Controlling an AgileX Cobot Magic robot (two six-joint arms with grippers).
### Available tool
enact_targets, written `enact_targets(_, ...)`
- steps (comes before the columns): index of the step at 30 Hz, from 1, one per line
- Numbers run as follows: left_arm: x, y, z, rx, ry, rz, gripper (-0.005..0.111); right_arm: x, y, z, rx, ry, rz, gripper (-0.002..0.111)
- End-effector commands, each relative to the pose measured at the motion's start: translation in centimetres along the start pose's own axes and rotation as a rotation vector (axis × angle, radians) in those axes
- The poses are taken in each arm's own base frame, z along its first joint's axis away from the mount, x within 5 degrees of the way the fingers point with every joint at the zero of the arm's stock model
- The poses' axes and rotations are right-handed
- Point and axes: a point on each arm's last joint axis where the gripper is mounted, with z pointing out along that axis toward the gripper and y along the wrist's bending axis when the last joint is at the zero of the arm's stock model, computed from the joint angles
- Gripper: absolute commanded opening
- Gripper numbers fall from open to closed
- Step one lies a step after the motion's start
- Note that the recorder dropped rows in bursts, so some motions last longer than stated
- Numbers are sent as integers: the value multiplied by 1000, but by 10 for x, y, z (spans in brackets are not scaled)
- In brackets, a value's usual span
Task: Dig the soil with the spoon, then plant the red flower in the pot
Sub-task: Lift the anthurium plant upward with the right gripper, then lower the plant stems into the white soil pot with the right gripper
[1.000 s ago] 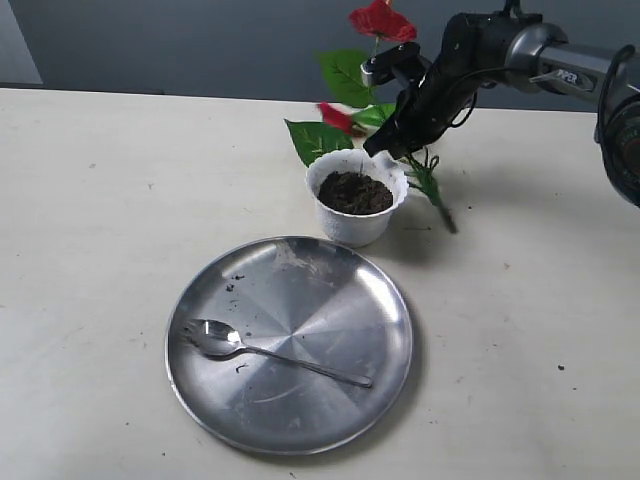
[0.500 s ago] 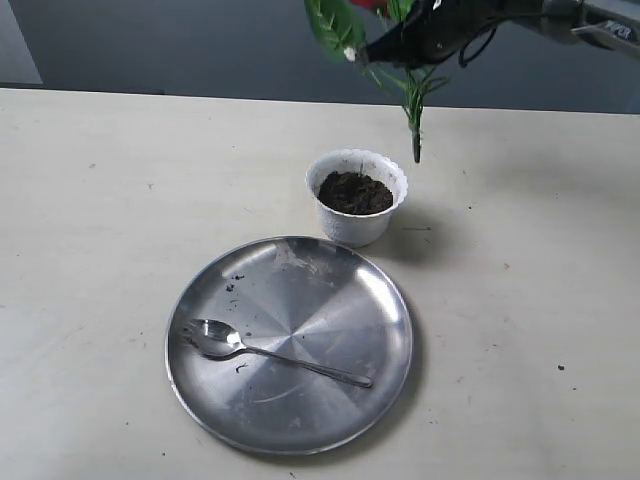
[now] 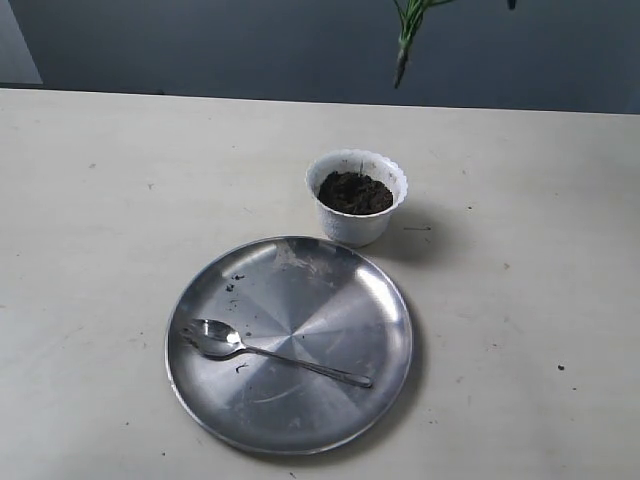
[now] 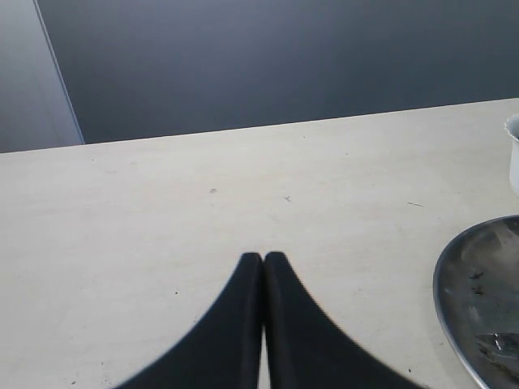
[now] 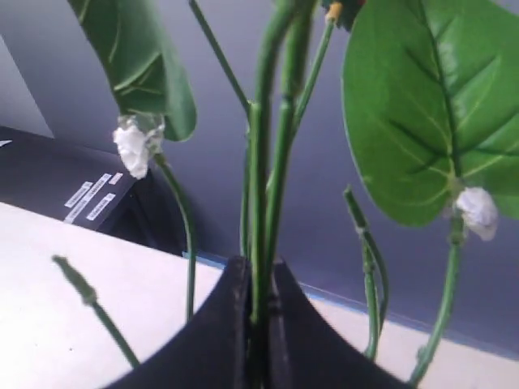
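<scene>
A pale, faintly speckled bench holds a small white cup-shaped pot with a rolled rim, filled nearly to the top with dark, crumbly soil. Just in front of the pot, close to it, lies a large round steel plate with a shiny, radially brushed surface and a few dark crumbs scattered on it. On the plate's near-left part rests a slim silver spoon, its bowl toward the left and its thin handle running right across the plate. High above the pot, at the top edge of the exterior view, only the lower end of the red flower shows: a thin green stem tip with small leaves, hanging in the air well clear of the soil. In the right wrist view the right claw is closed tightly on the flower's bundled green stems, which rise between its two black fingers; broad glossy green leaves with clear veins spread to either side, and small white lumps sit where leaf stalks join. The red blooms are almost wholly out of sight there. In the left wrist view the left claw hovers low over bare bench, its black fingers pressed together with nothing between them, the plate's rim and the pot's edge at one side.
</scene>
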Motion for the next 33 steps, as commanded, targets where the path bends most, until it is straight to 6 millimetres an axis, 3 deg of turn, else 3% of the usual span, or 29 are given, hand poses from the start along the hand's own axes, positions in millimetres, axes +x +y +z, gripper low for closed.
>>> enact_targets(1,-2,0,0,6,-17,-5,1,26,-5,-24,60,-28,-24,0)
enact_targets(7,-2,0,0,6,-17,-5,1,69,-7,-66,186,-167,7,0)
enact_targets(11,-2,0,0,6,-17,-5,1,99,16,-75,46,-235,31,0)
enact_targets(14,-2,0,0,6,-17,-5,1,113,36,-72,-185,-334,123,0)
enact_targets(16,-2,0,0,6,-17,-5,1,119,43,-66,-269,-362,97,0)
enact_targets(19,-2,0,0,6,-17,-5,1,129,41,-55,-262,-382,96,0)
enact_targets(23,-2,0,0,6,-17,-5,1,147,39,-41,-226,-357,-59,0)
enact_targets(28,-2,0,0,6,-17,-5,1,158,49,-37,-331,-384,-220,0)
enact_targets(33,-2,0,0,6,-17,-5,1,170,48,-30,-311,-346,-302,0)
